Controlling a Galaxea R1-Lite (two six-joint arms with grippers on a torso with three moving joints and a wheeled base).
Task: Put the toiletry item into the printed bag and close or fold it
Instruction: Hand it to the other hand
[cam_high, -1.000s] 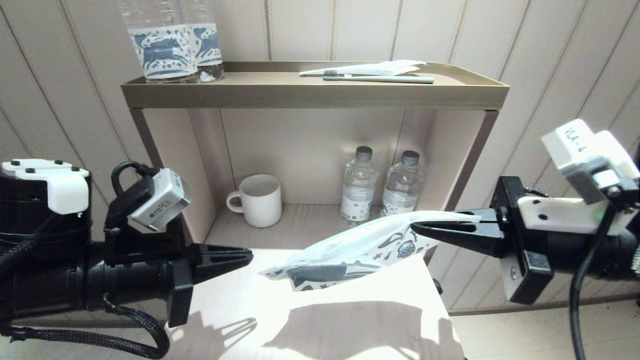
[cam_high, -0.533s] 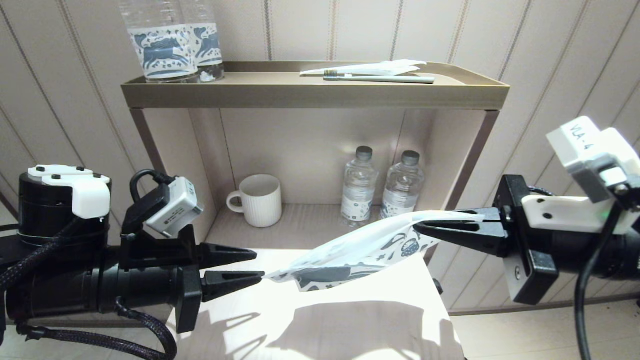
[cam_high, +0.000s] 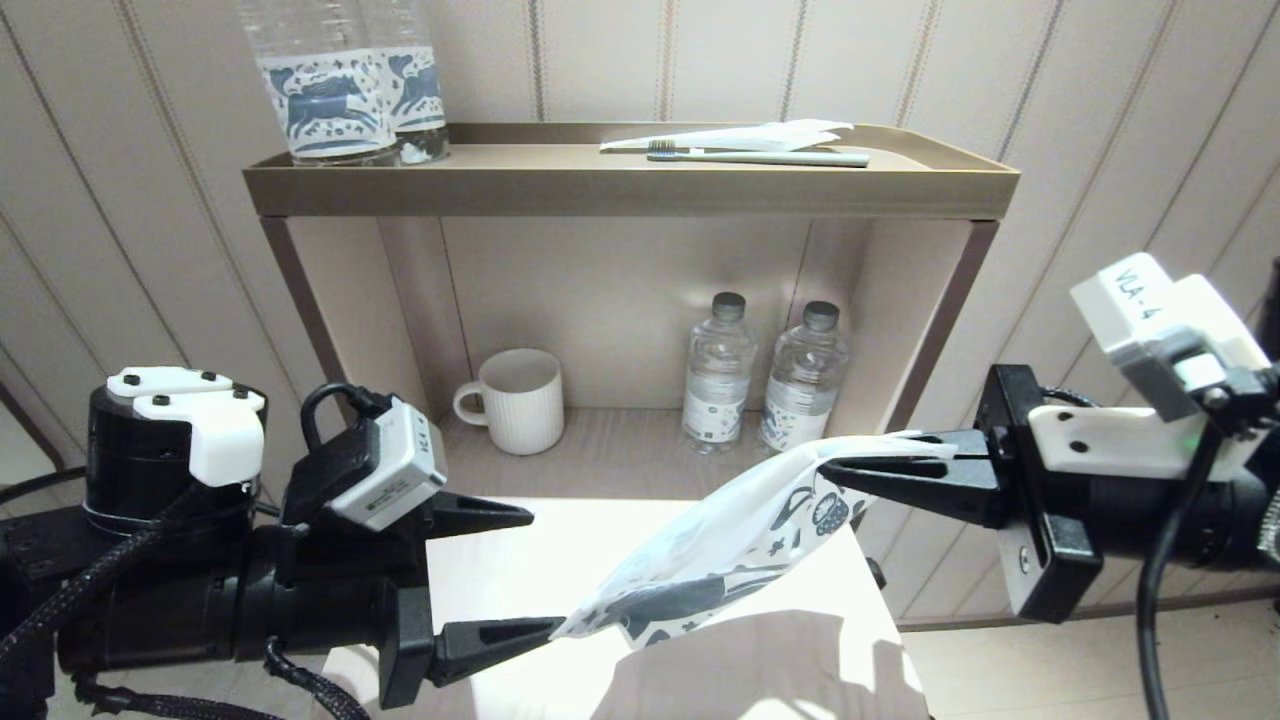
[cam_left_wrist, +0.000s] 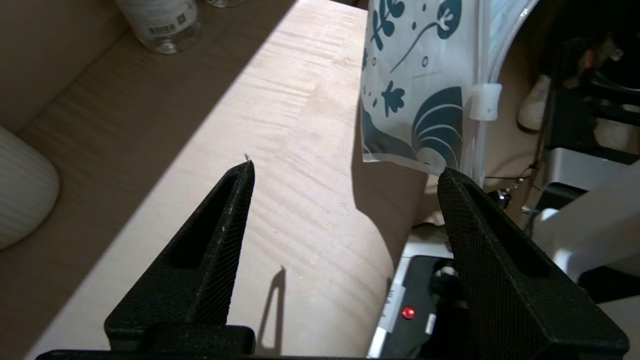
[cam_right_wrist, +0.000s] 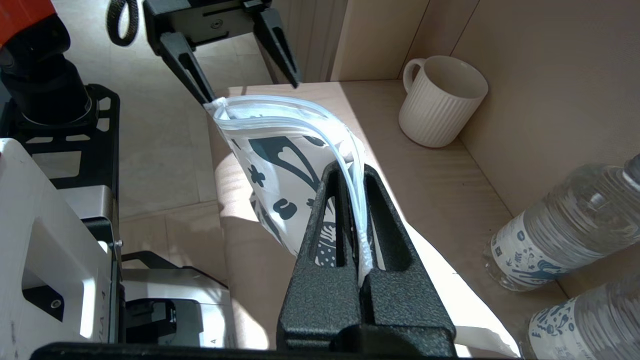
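**A:** What does the printed bag look like?

**B:** It is a thin, glossy white pouch with dark blue-grey motifs and a clear zip rim, sagging above the pale wood-grain tabletop.

**A:** What stands around it?

**B:** A ribbed white mug and two clear water bottles sit in the shelf niche behind. A toothbrush lies on the shelf top.

**A:** Where are the claws?

**B:** The right claw, black and pointed, is pressed together on the bag's upper corner. The left claw is spread wide, its lower finger at the bag's low corner; contact cannot be told.
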